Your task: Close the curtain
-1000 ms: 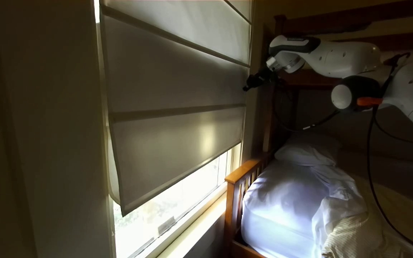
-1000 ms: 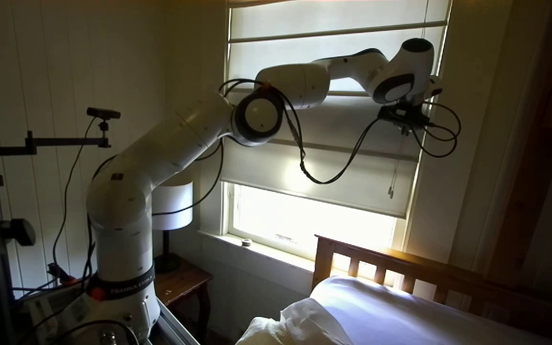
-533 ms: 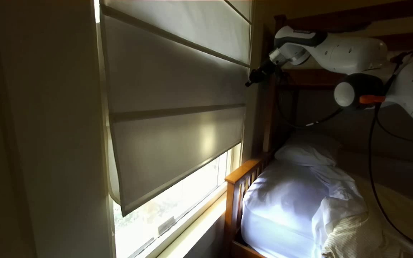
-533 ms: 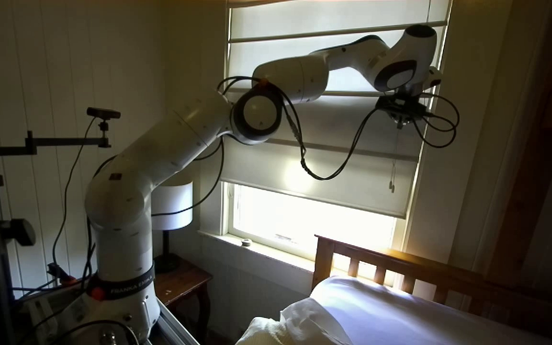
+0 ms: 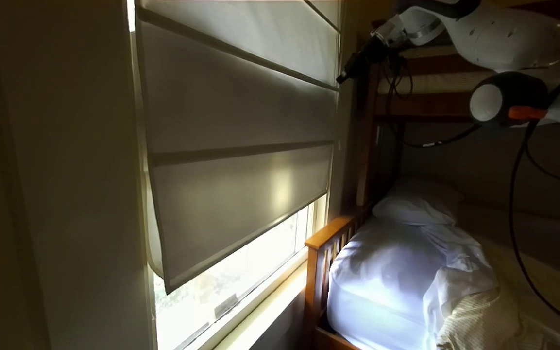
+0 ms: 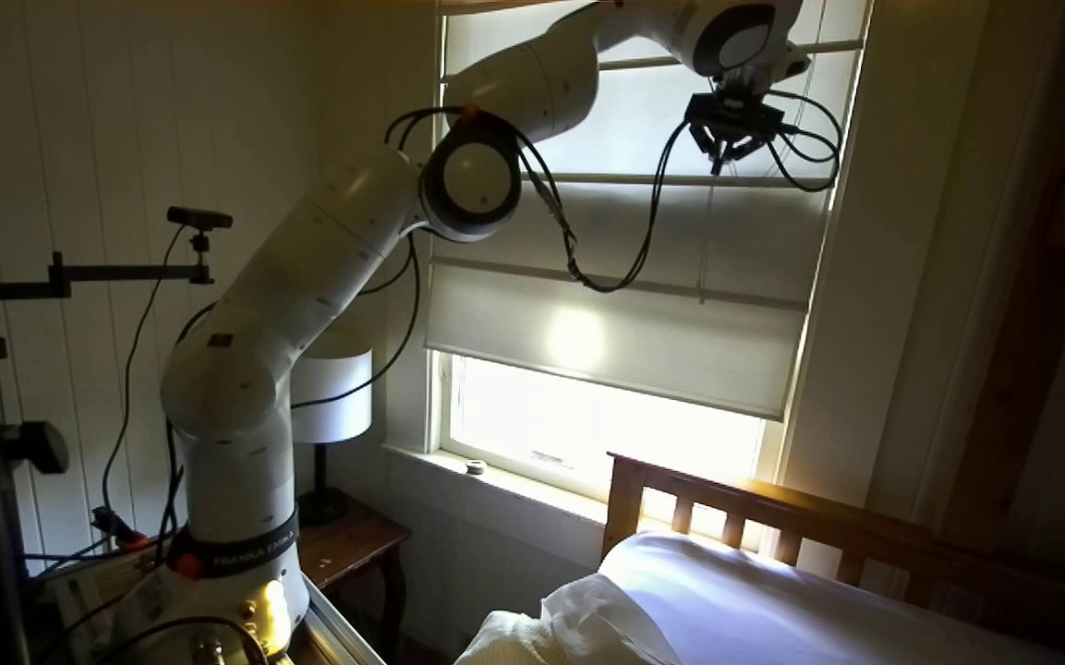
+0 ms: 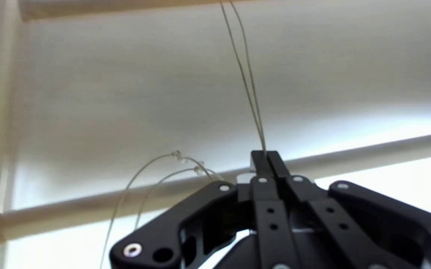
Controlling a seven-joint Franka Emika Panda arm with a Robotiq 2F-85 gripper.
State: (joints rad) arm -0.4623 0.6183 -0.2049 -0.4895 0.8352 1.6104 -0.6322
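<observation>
Gripper (image 7: 269,158) pinched tight on thin cords (image 7: 262,138), right of centre in the wrist view; in an exterior view, pale curtain (image 6: 680,346) hanging upper centre, bright window (image 6: 606,406) below

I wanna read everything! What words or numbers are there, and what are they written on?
"FRANKA EMIKA": on the black band around the bottom of the rounded white robot arm.
Too small to read, if it says anything: the dark rectangular patch higher on the arm.
Nothing readable on the off-white fabric curtain, and no readable numbers.
</observation>
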